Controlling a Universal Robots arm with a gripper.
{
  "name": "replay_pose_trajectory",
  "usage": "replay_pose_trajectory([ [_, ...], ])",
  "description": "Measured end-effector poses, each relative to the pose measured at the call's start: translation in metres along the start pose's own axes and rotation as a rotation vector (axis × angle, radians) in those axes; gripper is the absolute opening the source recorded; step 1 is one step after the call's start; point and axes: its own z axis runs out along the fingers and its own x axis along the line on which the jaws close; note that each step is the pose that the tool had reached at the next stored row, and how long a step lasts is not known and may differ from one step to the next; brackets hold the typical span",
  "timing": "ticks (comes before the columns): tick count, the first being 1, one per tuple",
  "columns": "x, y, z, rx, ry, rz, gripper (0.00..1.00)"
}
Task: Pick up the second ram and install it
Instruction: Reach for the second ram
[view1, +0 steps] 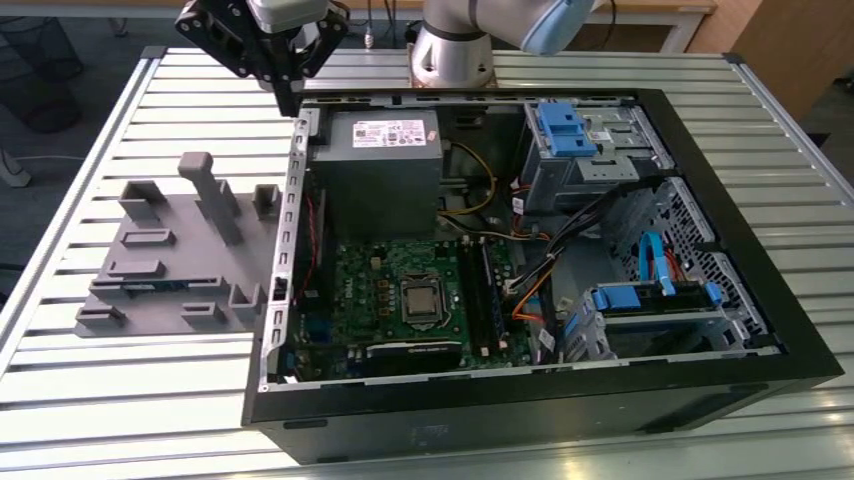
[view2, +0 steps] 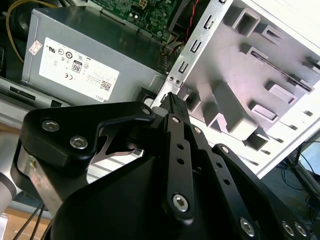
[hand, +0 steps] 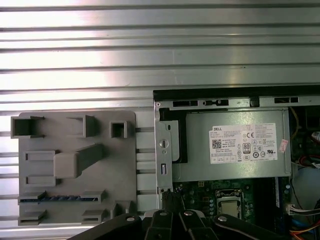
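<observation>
Exterior view, starting at the near edge of the slatted tabletop (view1: 134, 400): the open case (view1: 534, 410) lies on its side with the panel off, which I take to be so the motherboard (view1: 374, 290) faces up and can be reached from above. Its long black slots (view1: 477, 290) run from near to far beside the processor socket; I cannot tell whether any of them is filled. Toward the tabletop's edge at the exterior view's left, just beside the case wall, sits the grey holder tray (view1: 147, 215). The second ram (view1: 150, 286) is in the tray's near part, showing as a thin bluish-green strip. In the first wrist view the stick (hand: 60, 198) sits between small grey brackets, apparently on its long edge, probably so its upper edge stays free to be grasped. Its long axis runs along the slats, one end toward the case and the other toward the tabletop's edge, so it lies crosswise to the slots. Farther back is the grey power supply (view1: 380, 170), at the case's far end. Farthest, by the tabletop's far edge, the gripper (view1: 287, 103) hangs above the case's far corner on the tray side, pointing down. Its fingers look pressed together with nothing between them, as the second wrist view (view2: 172, 99) also suggests. It is well apart from the stick, so the pick has not yet been made.
</observation>
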Motion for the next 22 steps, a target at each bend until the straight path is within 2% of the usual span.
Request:
replay_pose_trajectory([
  [22, 0.0154, -0.0007, 0.0, 0.0, 0.0, 0.0, 0.11],
])
